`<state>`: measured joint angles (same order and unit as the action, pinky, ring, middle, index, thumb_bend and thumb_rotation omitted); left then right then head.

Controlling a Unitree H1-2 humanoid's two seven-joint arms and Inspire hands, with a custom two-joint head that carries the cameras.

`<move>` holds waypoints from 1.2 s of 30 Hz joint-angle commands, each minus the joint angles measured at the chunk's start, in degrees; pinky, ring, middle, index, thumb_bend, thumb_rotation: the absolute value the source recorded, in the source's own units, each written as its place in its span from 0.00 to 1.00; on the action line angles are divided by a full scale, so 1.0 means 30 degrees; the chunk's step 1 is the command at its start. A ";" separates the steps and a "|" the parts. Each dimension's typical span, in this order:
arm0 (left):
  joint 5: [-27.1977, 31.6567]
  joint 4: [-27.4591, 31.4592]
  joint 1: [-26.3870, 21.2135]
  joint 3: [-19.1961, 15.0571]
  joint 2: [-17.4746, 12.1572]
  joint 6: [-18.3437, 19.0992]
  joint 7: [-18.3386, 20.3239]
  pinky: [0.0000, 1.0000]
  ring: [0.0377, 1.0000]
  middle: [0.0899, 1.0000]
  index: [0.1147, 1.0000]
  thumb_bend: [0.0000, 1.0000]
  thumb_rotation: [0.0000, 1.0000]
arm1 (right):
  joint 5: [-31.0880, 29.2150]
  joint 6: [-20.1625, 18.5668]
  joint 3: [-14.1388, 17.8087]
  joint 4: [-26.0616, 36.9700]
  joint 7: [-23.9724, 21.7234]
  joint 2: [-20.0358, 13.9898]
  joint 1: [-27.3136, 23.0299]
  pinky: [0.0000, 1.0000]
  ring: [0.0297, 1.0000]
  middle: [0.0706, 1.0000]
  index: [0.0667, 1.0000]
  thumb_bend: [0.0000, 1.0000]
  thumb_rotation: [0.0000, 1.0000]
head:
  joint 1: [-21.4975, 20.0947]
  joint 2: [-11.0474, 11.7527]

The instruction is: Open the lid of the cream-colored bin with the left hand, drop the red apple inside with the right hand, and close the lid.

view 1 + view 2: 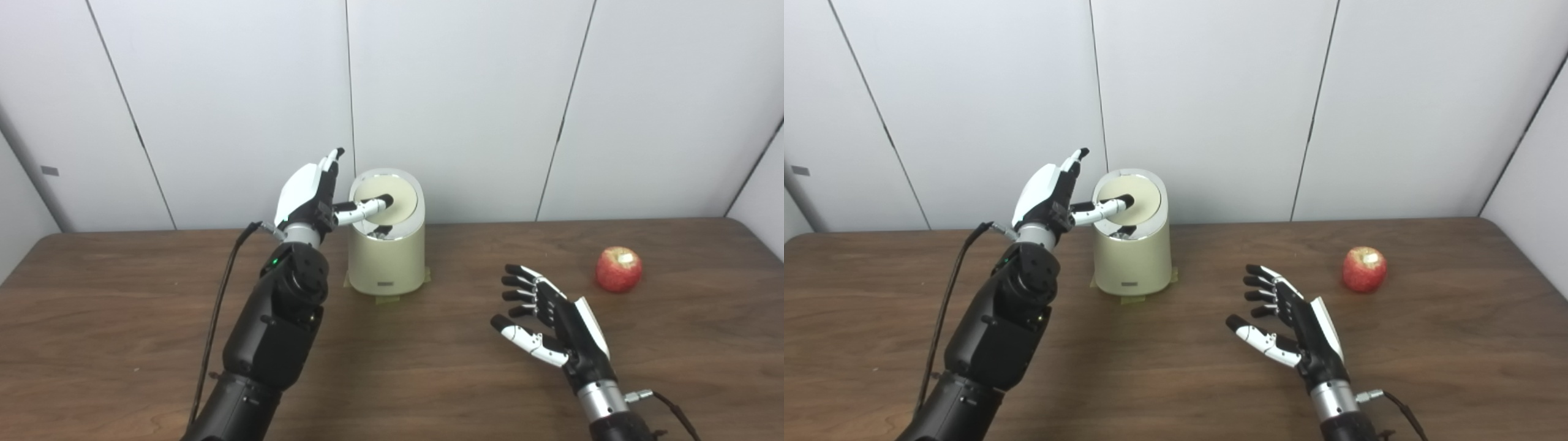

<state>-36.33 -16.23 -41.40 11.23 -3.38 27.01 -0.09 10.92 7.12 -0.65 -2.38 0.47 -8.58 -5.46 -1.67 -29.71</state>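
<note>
1. Bin lid first — my left hand is raised beside the cream bin, thumb stretched across the shut lid and touching it, the other fingers pointing up and apart. It grips nothing; it only presses. The lid looks flush, with a dark reflection on the rim at its front edge, so I judge the opening has not begun.

2. My right hand hovers over the table, palm turned inward, fingers spread and empty. It waits well apart from both the bin and the apple.

3. The red apple sits on the table to the right, beyond my right hand, untouched, with a pale patch on top.

4. What could go wrong:
   - My thumb pushes from one side only. If it slips off the smooth lid, the lid could stay shut.
   - A sideways push might shove the bin. Tape at its base seems to hold it, though I cannot tell how firmly.
   - The apple is round — a clumsy reach could roll it toward the table edge.
   - If the lid opens only a little, the apple may jam on the rim.
</note>
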 commanded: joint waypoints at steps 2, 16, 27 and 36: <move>-0.0325 0.0264 -0.1585 -0.0125 0.0072 -0.0043 -0.0357 1.00 1.00 1.00 1.00 0.79 0.53 | 0.0012 0.0598 -0.0030 0.0353 0.0224 0.0146 -0.0407 0.62 0.73 0.78 0.80 0.49 0.43 | -0.0023 -0.0036; -0.1569 -0.0835 -0.1883 -0.0059 0.0132 -0.0054 -0.1240 1.00 1.00 1.00 1.00 0.81 0.33 | 0.0032 0.0505 -0.0010 0.0518 0.0221 0.0232 -0.0305 0.61 0.72 0.77 0.79 0.50 0.42 | -0.0119 -0.0125; -0.3374 -0.2191 -0.2139 0.1102 -0.0292 -0.0078 -0.2153 1.00 1.00 1.00 1.00 0.85 0.17 | 0.0259 0.0918 -0.0131 0.0442 0.0323 0.0273 -0.0313 0.62 0.72 0.77 0.79 0.48 0.42 | -0.0286 -0.0199; -0.4619 -0.1626 -0.2142 0.2841 -0.1102 -0.0398 -0.2845 1.00 1.00 1.00 1.00 0.95 0.09 | 0.0327 0.1432 -0.0258 0.0073 0.0385 0.0206 -0.0459 0.62 0.72 0.78 0.80 0.48 0.43 | -0.0334 -0.0167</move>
<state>-48.03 -22.78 -44.94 18.96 -5.94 26.15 -7.06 11.76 8.65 -1.10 -2.34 0.91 -8.44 -5.51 -2.64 -30.15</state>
